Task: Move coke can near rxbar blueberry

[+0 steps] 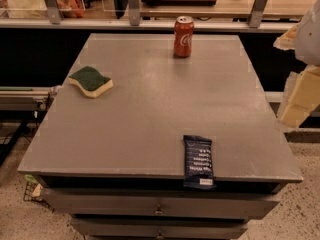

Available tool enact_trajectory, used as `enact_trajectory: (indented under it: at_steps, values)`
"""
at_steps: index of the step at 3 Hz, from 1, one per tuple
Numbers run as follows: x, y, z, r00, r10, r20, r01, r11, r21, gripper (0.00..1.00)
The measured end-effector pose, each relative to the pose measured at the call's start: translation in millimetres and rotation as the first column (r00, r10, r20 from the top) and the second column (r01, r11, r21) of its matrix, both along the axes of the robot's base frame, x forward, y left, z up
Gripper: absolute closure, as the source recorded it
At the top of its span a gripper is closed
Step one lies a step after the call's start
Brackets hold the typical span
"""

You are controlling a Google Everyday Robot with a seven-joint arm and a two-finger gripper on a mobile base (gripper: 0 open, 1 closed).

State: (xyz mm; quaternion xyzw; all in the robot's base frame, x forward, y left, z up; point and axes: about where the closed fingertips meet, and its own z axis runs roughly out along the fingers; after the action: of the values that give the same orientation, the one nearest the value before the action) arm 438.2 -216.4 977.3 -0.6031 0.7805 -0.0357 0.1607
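Observation:
The coke can (183, 36), red with a silver top, stands upright at the far edge of the grey table (150, 109), right of center. The rxbar blueberry (198, 161), a dark navy wrapper with white text, lies at the near edge, its end hanging slightly over the front. The can and the bar are far apart, nearly the table's full depth. My gripper (298, 96), with pale cream parts, hangs off the table's right side, beyond the edge, holding nothing that I can see.
A green-and-yellow sponge (90, 81) lies on the table's left side. A shelf with metal posts (132, 4) runs behind the far edge. Drawers (160, 206) sit under the tabletop. The floor is speckled.

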Motion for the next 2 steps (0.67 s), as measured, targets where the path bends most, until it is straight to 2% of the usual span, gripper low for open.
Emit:
enact_trajectory:
  at_steps: [1,2]
  values:
    - [0.0,0.0,0.0,1.0,0.0,0.0,0.0,1.0,0.0,0.0]
    - [16.3,3.8,-1.1,0.9995,0.0,0.03,0.0,1.0,0.008,0.0]
